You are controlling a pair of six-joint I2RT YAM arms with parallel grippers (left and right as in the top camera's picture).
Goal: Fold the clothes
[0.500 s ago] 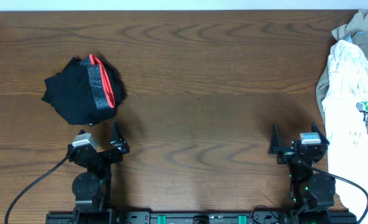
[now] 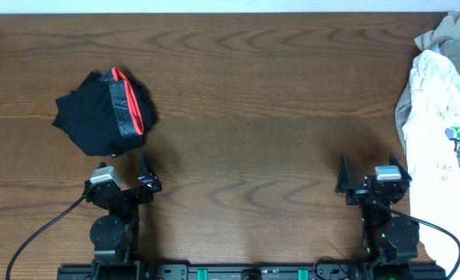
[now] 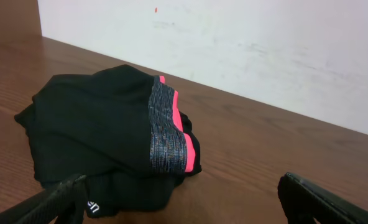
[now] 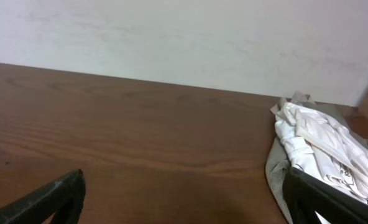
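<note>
A crumpled black garment with a red-grey band lies on the table at the left; it also shows in the left wrist view. A white T-shirt lies piled on a grey garment at the right edge; both show in the right wrist view, the T-shirt above the grey garment. My left gripper is open and empty just in front of the black garment. My right gripper is open and empty, just left of the white pile.
The dark wooden table stretches between the two piles. A white wall stands behind the far edge. Cables run from both grippers towards the front edge.
</note>
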